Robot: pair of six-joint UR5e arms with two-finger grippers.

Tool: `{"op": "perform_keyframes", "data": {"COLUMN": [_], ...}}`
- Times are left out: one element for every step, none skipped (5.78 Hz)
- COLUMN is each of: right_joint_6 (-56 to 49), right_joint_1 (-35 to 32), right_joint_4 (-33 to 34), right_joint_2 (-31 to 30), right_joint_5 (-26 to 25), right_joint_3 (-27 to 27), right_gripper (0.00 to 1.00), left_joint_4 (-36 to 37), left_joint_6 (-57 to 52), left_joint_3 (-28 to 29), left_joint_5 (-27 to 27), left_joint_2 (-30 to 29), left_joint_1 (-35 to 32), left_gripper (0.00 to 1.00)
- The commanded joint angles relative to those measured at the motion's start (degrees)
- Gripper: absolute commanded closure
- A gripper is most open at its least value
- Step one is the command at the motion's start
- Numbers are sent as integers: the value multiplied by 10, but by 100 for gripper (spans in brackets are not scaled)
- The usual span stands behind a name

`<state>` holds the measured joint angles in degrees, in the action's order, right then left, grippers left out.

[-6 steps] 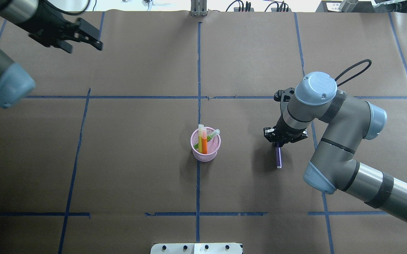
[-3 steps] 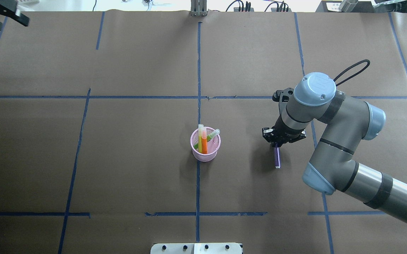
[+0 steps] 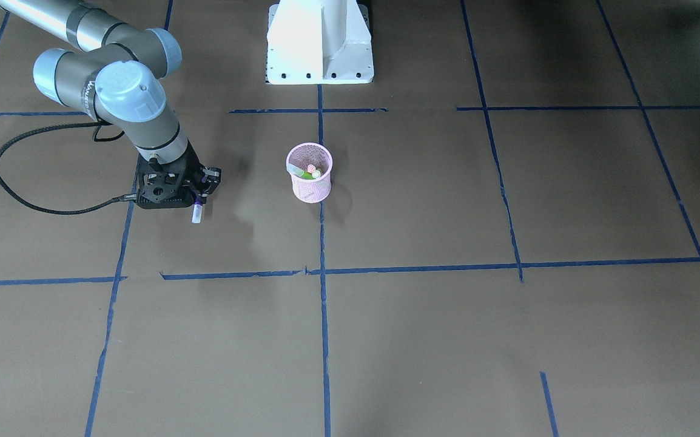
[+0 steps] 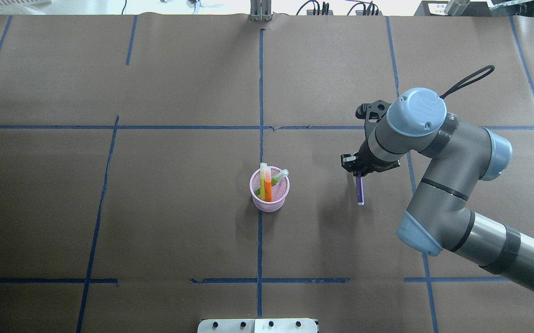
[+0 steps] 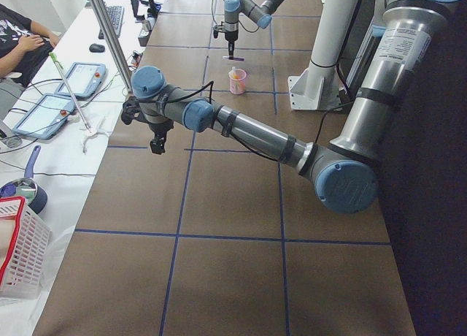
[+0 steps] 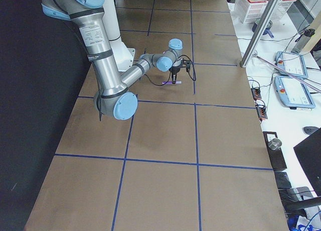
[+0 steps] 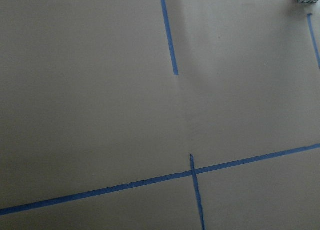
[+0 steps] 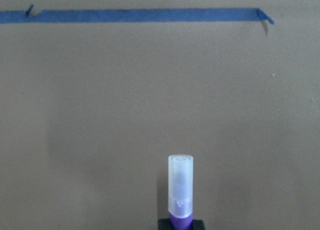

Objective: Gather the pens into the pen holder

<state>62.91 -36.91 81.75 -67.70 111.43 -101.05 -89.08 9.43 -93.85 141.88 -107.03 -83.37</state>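
Front view: right hand (image 3: 197, 195) is clenched on the purple pen (image 3: 196, 210), cap end sticking out sideways from the fingers, over the surface (image 3: 447, 340). The pen holder (image 3: 310, 189) stands upright well apart from it, on the centre tape line. Overhead: the holder has the orange pen (image 4: 268, 189), yellow pen (image 4: 263, 178) and green pen (image 4: 278, 177) in it, with green leaning across the mouth. I read this as the carry leg for the fourth pen. Left side view: left hand (image 5: 155, 142) hangs far from all this, and I can't tell whether it's released or clenched. Right side view: too small to add anything. Left wrist: only bare surface and tape lines (image 7: 170, 35). Right wrist: the cap pokes out past the fingers, and I can't see how much barrel they hold. Risks as I see them: a shallow pinch lets the pen swing or slip in transit. The crowded mouth could catch the cap going in. A sideways knock could tip the light mesh holder.
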Motion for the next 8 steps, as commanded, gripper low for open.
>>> {"op": "perform_keyframes", "data": {"right_joint_6": [-2,-2,-2,-2,2,5,10,33], "right_joint_1": [-4,-7,-7,-11,-8,23,44,85], "right_joint_4": [0,0,1,2,3,5,6,4], "right_joint_2": [1,2,2,3,13,38,65,84], "right_joint_5": [-61,-91,-117,-127,-157,-234,-272,-331], "right_joint_3": [-66,-93,-120,-139,-144,-143,-142,-139], "right_gripper": [100,100,100,100,100,100,100,100], "left_joint_4": [50,49,44,14,-35,-68,-67,-66], "left_joint_6": [-121,-156,-176,-226,-228,-224,-223,-221], "left_joint_3": [45,83,115,166,173,173,174,176], "left_joint_5": [-62,-64,-94,-96,-97,-97,-98,-100], "left_joint_2": [18,21,26,42,87,110,116,117], "left_joint_1": [-19,-29,-30,-32,-35,-42,-42,-42], "left_gripper": [0,0,0,0,0,0,0,0]}}
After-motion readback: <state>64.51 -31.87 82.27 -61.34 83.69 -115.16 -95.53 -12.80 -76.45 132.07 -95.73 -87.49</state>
